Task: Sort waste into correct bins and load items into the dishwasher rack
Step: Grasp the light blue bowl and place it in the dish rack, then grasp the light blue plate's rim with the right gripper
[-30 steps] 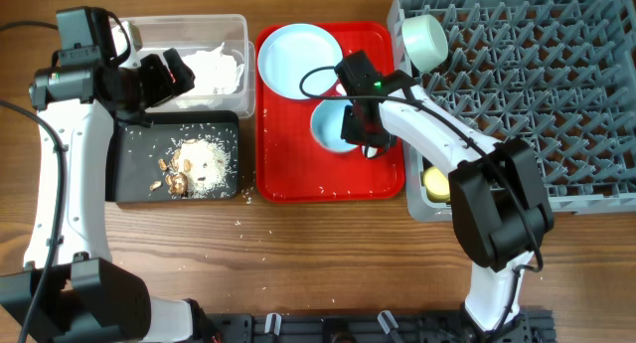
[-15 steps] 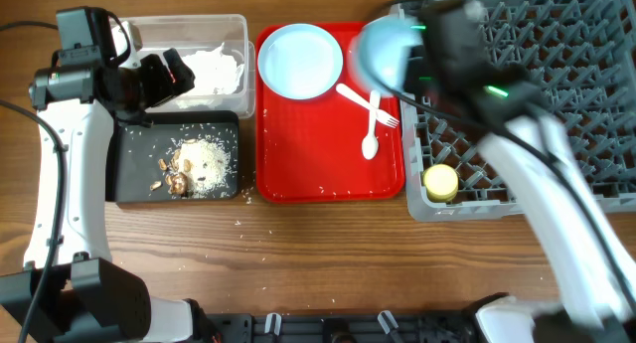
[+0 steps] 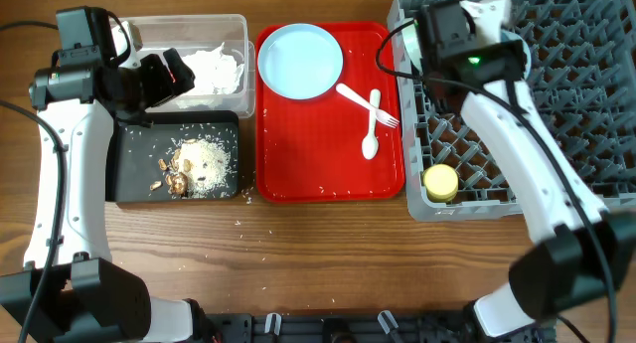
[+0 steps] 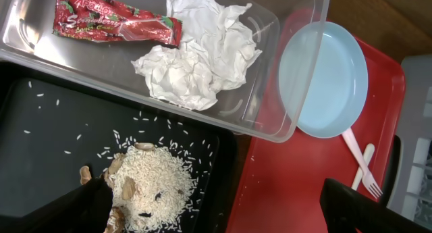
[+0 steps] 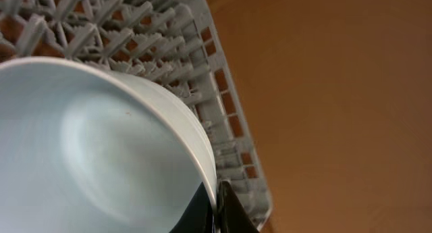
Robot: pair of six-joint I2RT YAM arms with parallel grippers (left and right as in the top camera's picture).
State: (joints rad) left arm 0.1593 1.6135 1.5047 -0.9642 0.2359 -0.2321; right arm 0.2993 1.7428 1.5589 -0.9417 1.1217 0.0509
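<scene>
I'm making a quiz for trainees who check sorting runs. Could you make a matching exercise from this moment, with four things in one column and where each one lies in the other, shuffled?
Things
1. red wrapper
2. food scraps
3. yellow cup
4. white fork

Places
A. on the red tray
B. in the grey rack
C. in the clear tub
D. on the black tray

Pairs: 1-C, 2-D, 3-B, 4-A
</scene>
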